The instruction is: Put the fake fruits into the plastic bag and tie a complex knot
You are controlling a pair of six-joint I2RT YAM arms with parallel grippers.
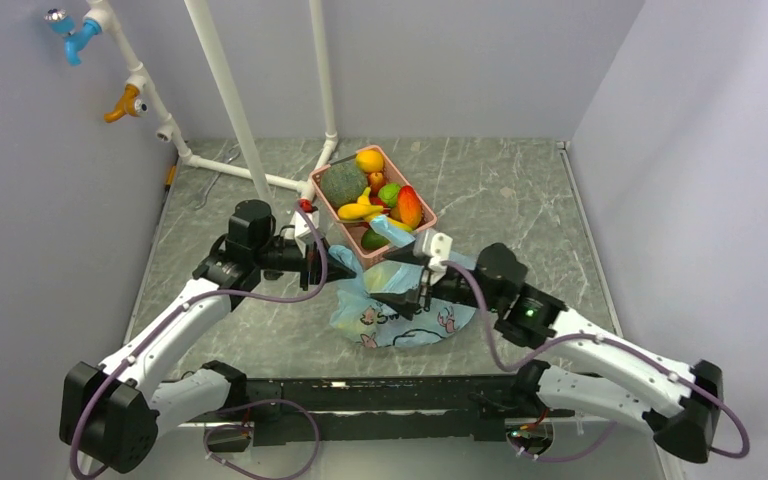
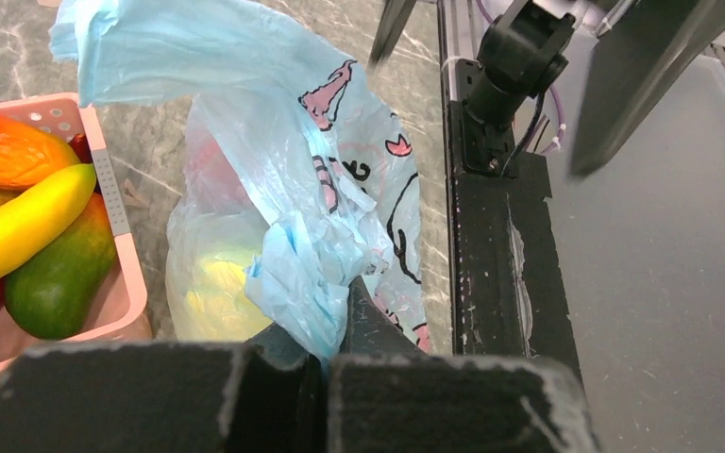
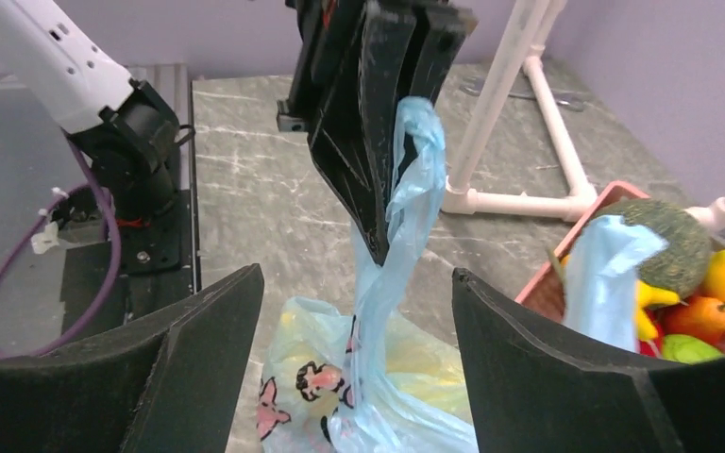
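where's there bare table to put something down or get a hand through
Widest bare stretch: right side of the table, between the pink basket, plastic bag and right wall. Smaller patch near-left, between the left forearm and the bag. Crowded: the centre, where basket, bag, left gripper and right gripper meet; also far-left by the white pipe frame.

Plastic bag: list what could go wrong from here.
The left claw pinches only one thin twisted handle; a hard pull may tear it or let it slip. The other handle lies over the pink basket, and the open right claw could snag the basket reaching for it. Most fake fruits sit in the basket, unbagged.
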